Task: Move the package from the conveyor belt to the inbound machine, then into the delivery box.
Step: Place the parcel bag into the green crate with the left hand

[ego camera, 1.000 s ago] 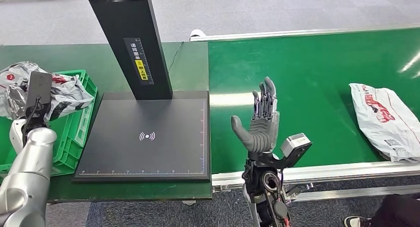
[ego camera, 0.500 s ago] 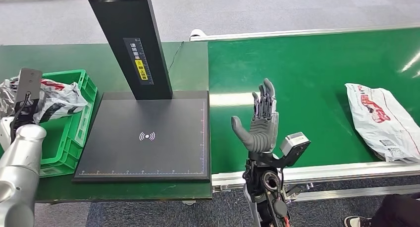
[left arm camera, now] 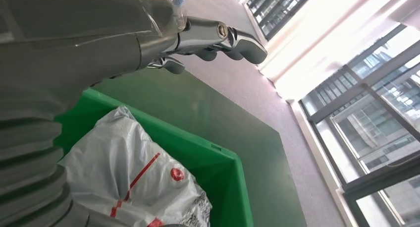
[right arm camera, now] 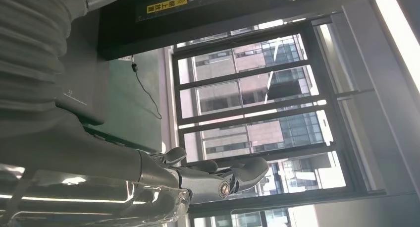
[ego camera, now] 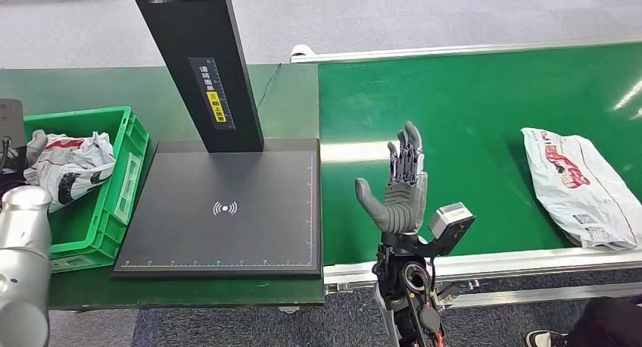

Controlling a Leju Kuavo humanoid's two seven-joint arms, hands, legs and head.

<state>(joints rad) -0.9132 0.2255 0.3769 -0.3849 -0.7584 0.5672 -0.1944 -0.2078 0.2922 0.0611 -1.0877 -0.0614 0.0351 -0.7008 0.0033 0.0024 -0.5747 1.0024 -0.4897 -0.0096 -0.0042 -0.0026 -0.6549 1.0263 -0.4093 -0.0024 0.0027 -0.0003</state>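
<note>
One package (ego camera: 67,169) now lies in the green delivery box (ego camera: 129,173), left of the inbound machine (ego camera: 223,211); the left hand (left arm camera: 218,36) has let go, fingers empty; the right hand (ego camera: 400,184) waits spread wide; another package (ego camera: 579,184) rides nearer on the conveyor belt (ego camera: 469,112).

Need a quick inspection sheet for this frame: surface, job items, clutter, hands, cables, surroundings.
Surface: green conveyor belt on the right, green table on the left.
Job's things: white package lying flat on the belt; second package inside the green delivery box; inbound machine pad bare.
Clutter: nothing seen.
Hands: right hand raised over the belt, holding nothing; left hand above the box, holding nothing.
Cables: thin black cable behind the machine post.
Surroundings: grey carpet, a person's shoe at lower right.
</note>
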